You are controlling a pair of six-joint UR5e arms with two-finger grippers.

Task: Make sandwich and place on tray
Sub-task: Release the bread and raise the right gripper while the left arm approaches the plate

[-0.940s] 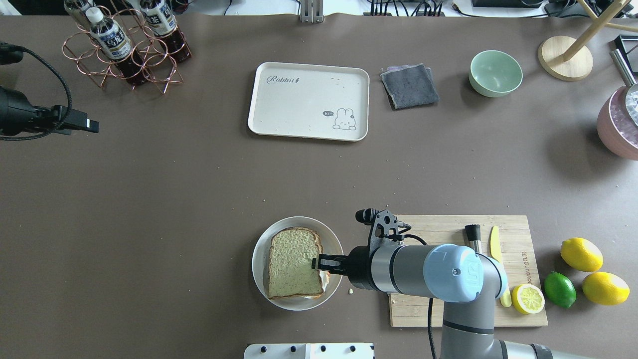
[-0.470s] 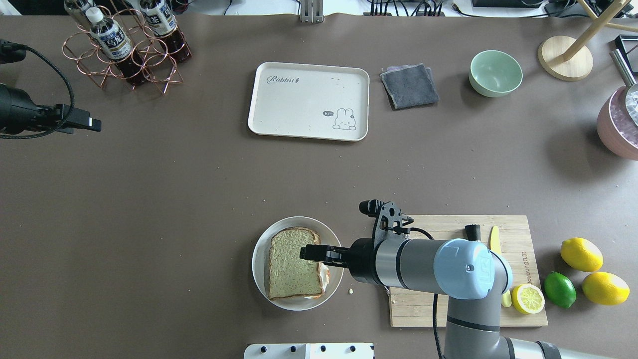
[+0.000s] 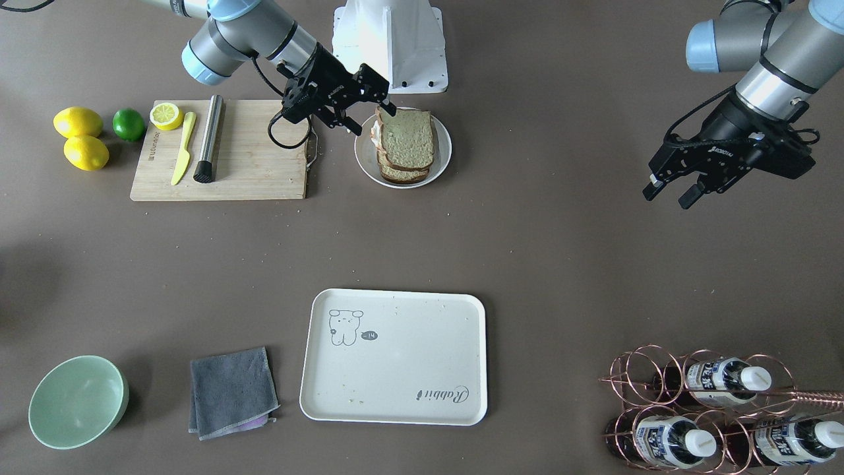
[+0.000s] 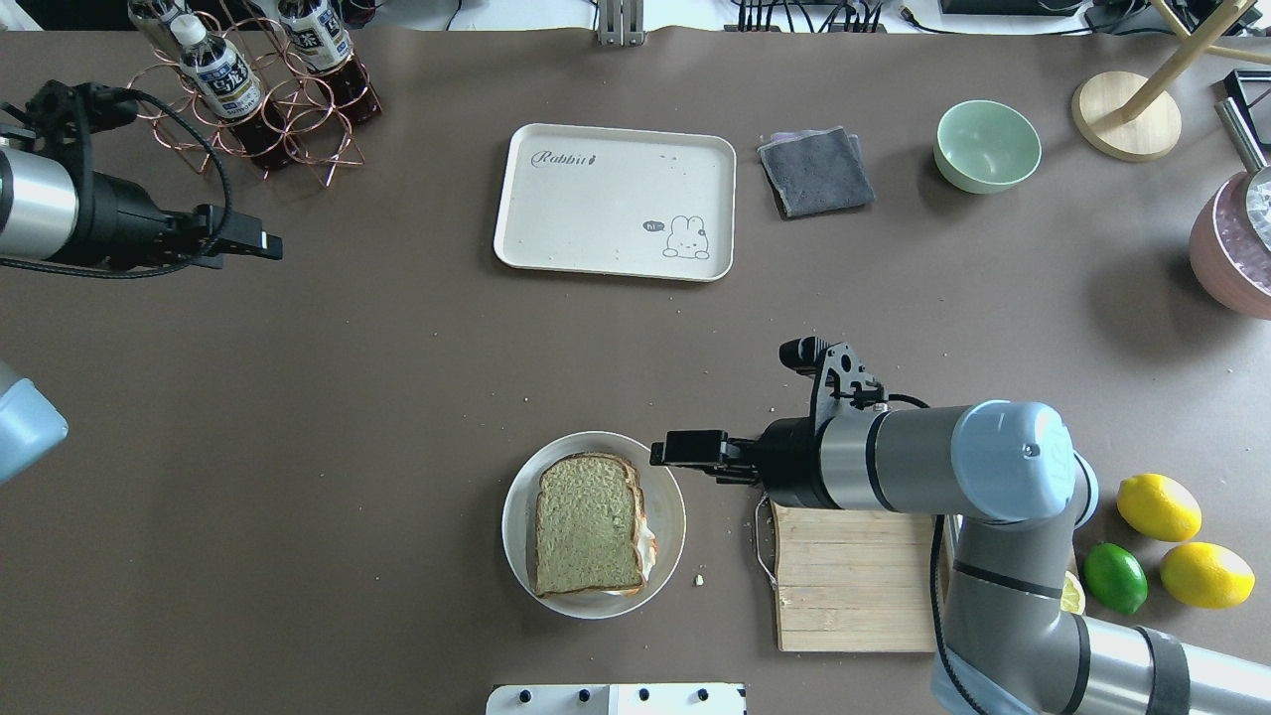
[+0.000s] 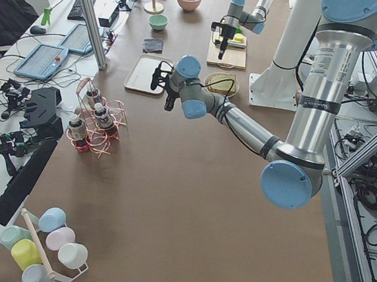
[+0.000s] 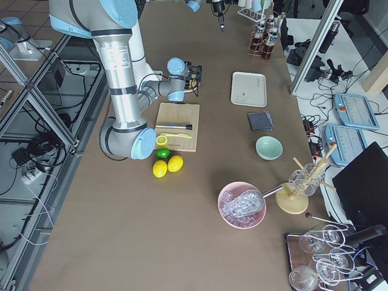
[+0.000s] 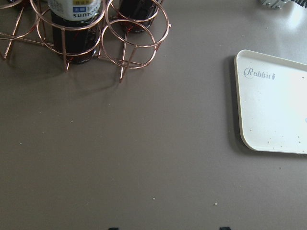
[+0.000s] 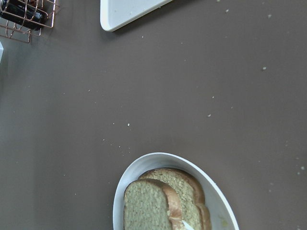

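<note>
The sandwich (image 4: 588, 521), two greenish-tan bread slices with white egg showing at its right edge, lies on a round white plate (image 4: 519, 497) near the table's front. It also shows in the front view (image 3: 405, 140) and the right wrist view (image 8: 163, 201). My right gripper (image 4: 663, 452) is open and empty, raised just beyond the plate's right rim and clear of the bread. The cream tray (image 4: 616, 199) lies bare at the far middle. My left gripper (image 4: 270, 244) is open and empty at the far left, well apart from the tray.
A wooden cutting board (image 4: 854, 576) lies under my right arm, with lemons (image 4: 1158, 506) and a lime (image 4: 1114, 576) to its right. A grey cloth (image 4: 816, 171) and a green bowl (image 4: 987, 146) lie right of the tray. A copper bottle rack (image 4: 253, 94) stands far left.
My right gripper has let go of the top bread slice, risen and drawn back to the right, off the sandwich. My left arm has moved rightward into view.
</note>
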